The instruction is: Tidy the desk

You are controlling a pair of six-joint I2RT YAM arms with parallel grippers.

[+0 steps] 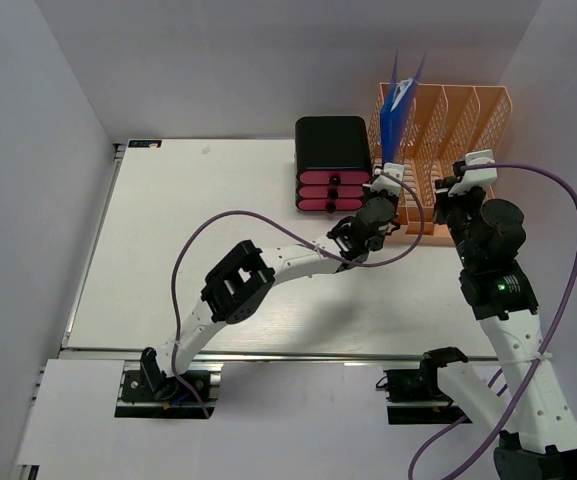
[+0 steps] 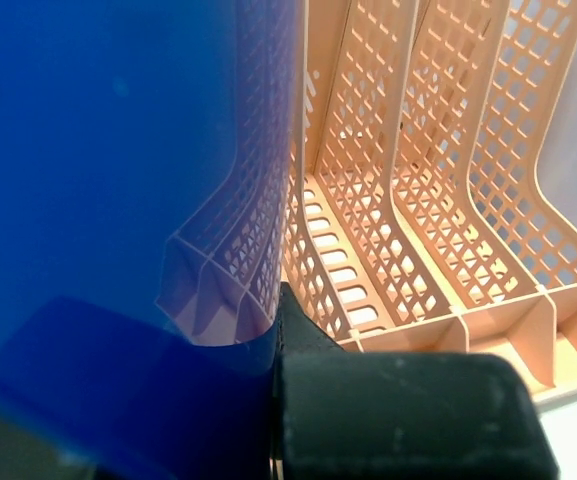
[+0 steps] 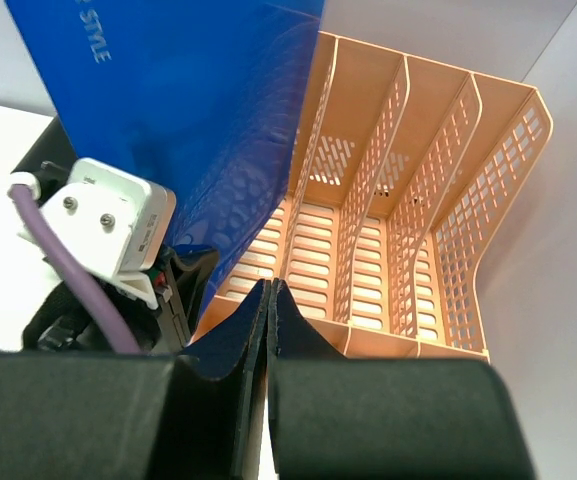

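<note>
The white desk (image 1: 188, 220) carries a peach lattice file rack (image 1: 448, 130) at its back right. A blue folder (image 1: 399, 112) is held tilted over the rack's left side. My left gripper (image 1: 381, 196) is at the rack's front left corner, shut on the folder's lower edge. In the left wrist view the folder (image 2: 108, 200) fills the left half, pinched in the gripper (image 2: 273, 300). My right gripper (image 1: 451, 190) hovers in front of the rack's middle slots. Its jaws (image 3: 268, 292) are pressed together with nothing between them, beside the folder (image 3: 188, 100).
A black drawer unit (image 1: 333, 165) with pink drawer fronts stands just left of the rack (image 3: 418, 200). Purple cables loop from both arms over the desk. Grey walls close in on both sides and behind. A metal rail (image 1: 268, 352) runs along the near edge.
</note>
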